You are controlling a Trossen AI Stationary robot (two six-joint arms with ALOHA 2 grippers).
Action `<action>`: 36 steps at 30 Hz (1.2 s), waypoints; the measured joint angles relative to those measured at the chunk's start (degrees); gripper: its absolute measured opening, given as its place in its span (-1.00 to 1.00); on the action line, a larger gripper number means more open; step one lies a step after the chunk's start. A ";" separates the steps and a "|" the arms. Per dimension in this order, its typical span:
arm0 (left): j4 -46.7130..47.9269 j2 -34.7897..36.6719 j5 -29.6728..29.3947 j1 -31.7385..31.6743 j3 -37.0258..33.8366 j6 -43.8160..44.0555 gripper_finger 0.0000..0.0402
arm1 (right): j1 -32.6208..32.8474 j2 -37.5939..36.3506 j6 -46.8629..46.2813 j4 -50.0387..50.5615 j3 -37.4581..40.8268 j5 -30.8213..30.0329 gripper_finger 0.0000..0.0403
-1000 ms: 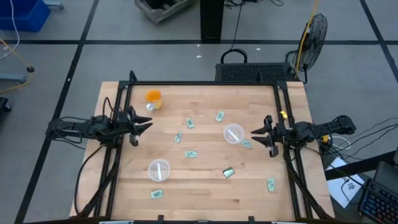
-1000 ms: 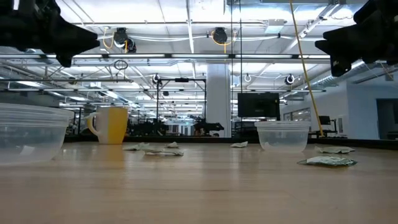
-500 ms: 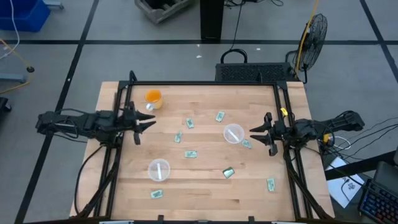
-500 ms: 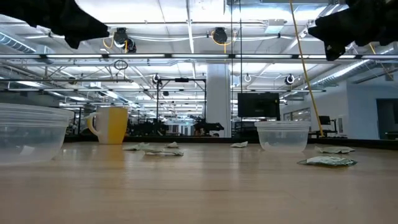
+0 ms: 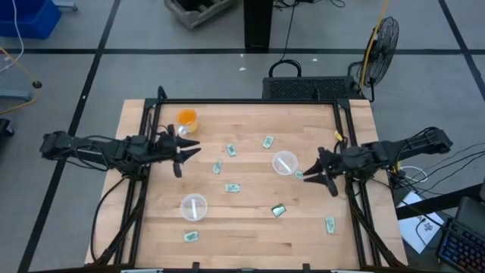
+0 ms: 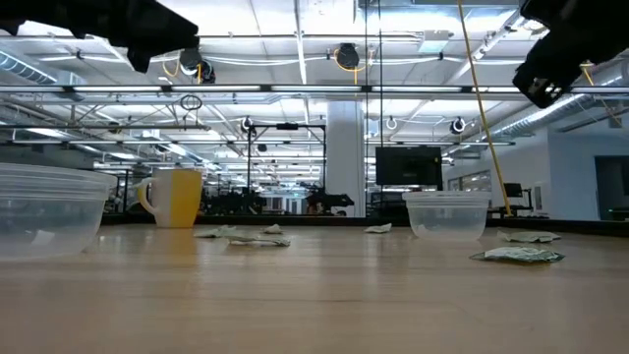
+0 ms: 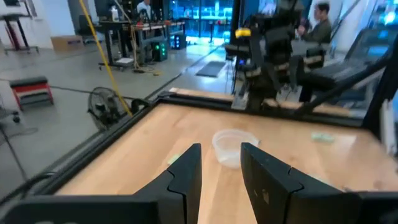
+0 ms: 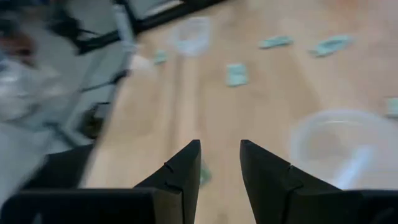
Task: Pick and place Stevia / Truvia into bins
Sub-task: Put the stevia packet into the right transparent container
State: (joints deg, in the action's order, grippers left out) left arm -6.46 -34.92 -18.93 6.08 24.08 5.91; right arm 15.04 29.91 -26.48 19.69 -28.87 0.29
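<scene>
Several small pale green and white packets lie flat on the wooden table, among them one (image 5: 231, 150), another (image 5: 232, 187) and a darker green one (image 5: 278, 211). Two clear cups stand upright on it, one right of centre (image 5: 285, 162) and one near the left (image 5: 194, 206). My left gripper (image 5: 191, 149) is open, up in the air left of the middle packets. My right gripper (image 5: 306, 175) is open and slants down over a packet (image 5: 300, 175) beside the right cup. The darker green packet (image 8: 204, 174) shows between the fingers in the right wrist view, with the cup (image 8: 339, 146) next to it.
An orange cup (image 5: 186, 119) stands near the far left corner. Black frame rails (image 5: 144, 189) run along the table's left and right sides. More packets lie near the front edge (image 5: 190, 236) and at the front right (image 5: 330, 224). A person (image 7: 320, 18) sits beyond the table.
My left gripper has moved toward the table's right, out over the wood. My right gripper has swung toward the near edge and tipped downward toward the packet beside the right cup. Nothing on the table has moved.
</scene>
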 joint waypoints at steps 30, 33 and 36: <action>-10.24 -11.43 -7.44 -0.93 -0.07 -16.80 -0.41 | 2.72 -0.02 -18.68 10.22 6.46 1.40 -0.48; -10.11 -12.07 -8.14 -1.18 -0.07 -18.19 -0.41 | 2.70 0.93 -22.68 14.36 6.31 1.34 -0.48; -10.27 -12.41 -8.63 -1.62 -0.07 -18.87 -0.41 | 2.70 3.12 -26.90 19.88 4.69 1.32 -0.48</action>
State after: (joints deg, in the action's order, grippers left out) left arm -16.73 -47.34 -27.56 4.46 24.01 -12.96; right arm 17.74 33.02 -53.38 39.57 -24.18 1.61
